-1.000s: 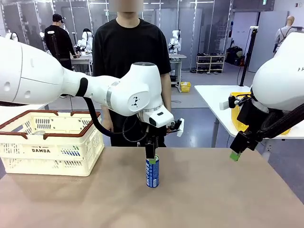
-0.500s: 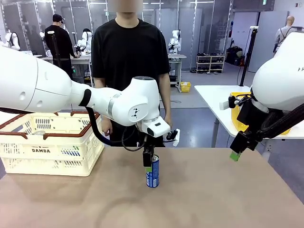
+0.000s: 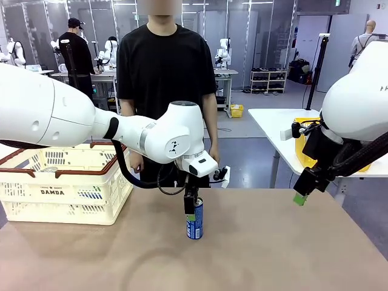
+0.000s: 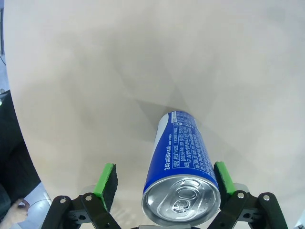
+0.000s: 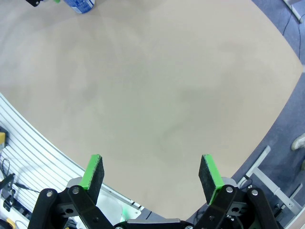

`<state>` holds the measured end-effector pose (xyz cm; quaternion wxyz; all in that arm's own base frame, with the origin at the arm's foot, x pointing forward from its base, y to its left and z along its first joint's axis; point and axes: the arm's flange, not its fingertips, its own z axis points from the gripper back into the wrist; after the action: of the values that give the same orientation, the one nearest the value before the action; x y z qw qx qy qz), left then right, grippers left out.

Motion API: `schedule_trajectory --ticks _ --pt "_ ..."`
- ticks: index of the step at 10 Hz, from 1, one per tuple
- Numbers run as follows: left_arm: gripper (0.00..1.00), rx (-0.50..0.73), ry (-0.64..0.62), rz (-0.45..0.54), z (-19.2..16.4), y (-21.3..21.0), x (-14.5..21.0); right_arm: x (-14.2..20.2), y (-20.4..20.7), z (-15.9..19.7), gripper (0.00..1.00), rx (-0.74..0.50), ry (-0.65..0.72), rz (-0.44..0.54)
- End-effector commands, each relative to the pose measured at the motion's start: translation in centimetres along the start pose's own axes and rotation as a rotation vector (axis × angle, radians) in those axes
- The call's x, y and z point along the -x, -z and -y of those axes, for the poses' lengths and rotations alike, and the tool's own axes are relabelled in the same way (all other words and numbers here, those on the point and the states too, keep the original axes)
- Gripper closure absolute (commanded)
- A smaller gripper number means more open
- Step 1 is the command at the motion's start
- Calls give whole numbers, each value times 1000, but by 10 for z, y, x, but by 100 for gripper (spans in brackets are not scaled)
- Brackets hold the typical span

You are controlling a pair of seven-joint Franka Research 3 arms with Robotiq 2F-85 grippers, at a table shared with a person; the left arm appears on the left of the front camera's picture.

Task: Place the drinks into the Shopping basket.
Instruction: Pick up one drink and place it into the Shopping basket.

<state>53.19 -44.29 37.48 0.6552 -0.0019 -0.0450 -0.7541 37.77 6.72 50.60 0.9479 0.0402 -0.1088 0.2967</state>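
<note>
One blue drink can (image 3: 194,219) with white lettering stands upright near the middle of a tan bench (image 3: 273,248). Two white robot arms reach in from either side. From the front, the left arm stretches across from the left, and its left gripper (image 3: 191,205) points straight down around the top of the can. The left wrist camera looks down on the can's silver top with its pull tab; there the left gripper (image 4: 164,179) is spread wide, with one green pad (image 4: 106,182) well clear of the can on one side and the other green pad (image 4: 223,176) just beside the can's wall on the other. Whether that nearer pad touches the can is not clear. The can rests on the bench, not lifted.

At the left end of the bench sits the Shopping basket (image 3: 60,185), a cream-white lattice basket with a brown rim and handles and "DAMDA" printed on its side. Something blue shows through its lattice.

To the right, the right gripper (image 3: 299,197) hangs above the bench's right edge, well apart from the can. Its wrist camera shows the right gripper (image 5: 151,175) released, green pads wide apart over bare bench.

Behind the bench stands a person (image 3: 167,66) in a black T-shirt, arms down.
</note>
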Motion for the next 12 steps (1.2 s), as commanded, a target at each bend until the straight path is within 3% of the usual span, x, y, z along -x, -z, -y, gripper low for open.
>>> schedule_trajectory --ticks 1,2,3,4,5,6,7,8,9,10,12 --pt "0 -5 -4 3 -5 1 -3 1 0 0 0 -1 -2 0" --pt "18 -1 18 -1 -5 1 -3 1 0 0 0 -1 -2 0" --pt "20 4 16 0 -6 1 -4 1 0 0 0 -1 -2 0" --pt "38 8 16 0 -6 1 -5 1 0 0 0 -1 -2 0" --pt "39 12 9 5 -6 1 -5 1 0 0 0 -1 -2 0" --pt "57 10 10 6 -7 2 -6 1 0 0 0 -1 -2 0" --pt "39 11 15 4 -5 1 -6 1 0 0 0 -1 -2 0" --pt "77 10 12 3 -3 0 -5 1 0 0 0 -1 -2 0" --pt "58 11 13 7 0 -1 -4 1 0 0 0 -1 -2 0" --pt "81 18 -2 21 4 -4 -4 1 0 0 0 -1 -2 0" --pt "81 32 40 51 15 -21 -7 1 0 0 0 -1 -2 0"
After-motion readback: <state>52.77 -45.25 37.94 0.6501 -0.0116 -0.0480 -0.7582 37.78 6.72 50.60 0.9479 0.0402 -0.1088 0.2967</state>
